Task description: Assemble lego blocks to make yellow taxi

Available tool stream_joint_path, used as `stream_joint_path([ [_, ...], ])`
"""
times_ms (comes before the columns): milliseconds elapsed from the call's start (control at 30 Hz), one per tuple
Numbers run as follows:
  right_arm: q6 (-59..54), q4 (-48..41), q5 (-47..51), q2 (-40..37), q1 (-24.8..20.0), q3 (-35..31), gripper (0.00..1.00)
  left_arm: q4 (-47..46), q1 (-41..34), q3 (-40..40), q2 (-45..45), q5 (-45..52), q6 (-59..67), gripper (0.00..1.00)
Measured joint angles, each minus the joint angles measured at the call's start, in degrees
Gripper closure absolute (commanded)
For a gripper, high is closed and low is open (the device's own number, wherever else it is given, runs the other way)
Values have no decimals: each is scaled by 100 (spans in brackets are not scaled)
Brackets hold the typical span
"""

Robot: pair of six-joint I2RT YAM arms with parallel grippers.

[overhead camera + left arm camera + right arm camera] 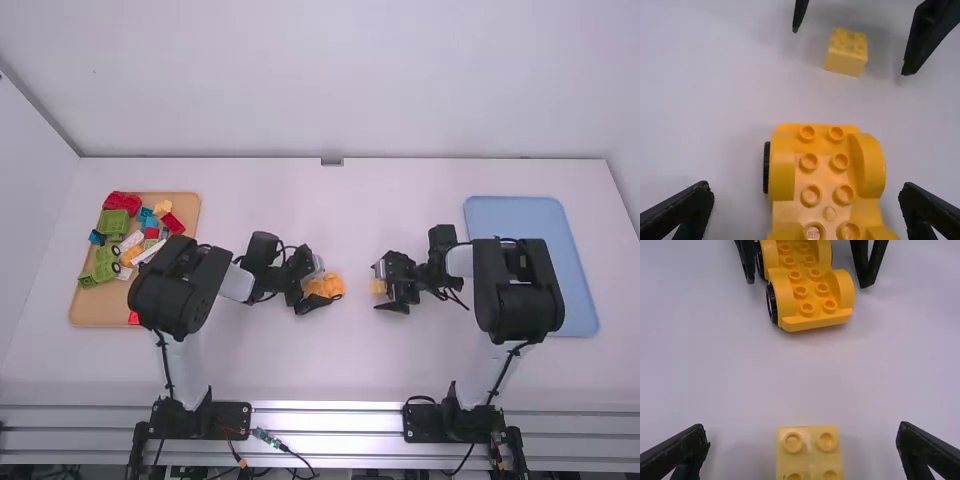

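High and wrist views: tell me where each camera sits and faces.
High: above, behind; looks forward, down onto the table; both arms show.
On left wrist: looks down at the yellow car base; left gripper, right gripper show.
On right wrist: looks down at the yellow block; both grippers show.
Wrist views share car base and block.

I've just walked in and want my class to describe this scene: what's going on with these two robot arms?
The arms are at work on a yellow toy taxi, with nothing gripped at this moment. The left gripper is open around the wheeled yellow car base, and the right gripper is open around a small yellow block. Base and block sit apart on the table, not yet joined.
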Motion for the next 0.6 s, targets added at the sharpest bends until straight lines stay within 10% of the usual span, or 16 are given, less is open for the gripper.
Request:
stream_joint_path([
  [367, -7, 9, 2, 0, 0, -2, 1, 2420, 0, -999, 0, -238, -199, 1],
  [600, -4, 13, 2, 0, 0, -2, 1, 1943, 0, -1084, 0, -317, -313, 1],
])
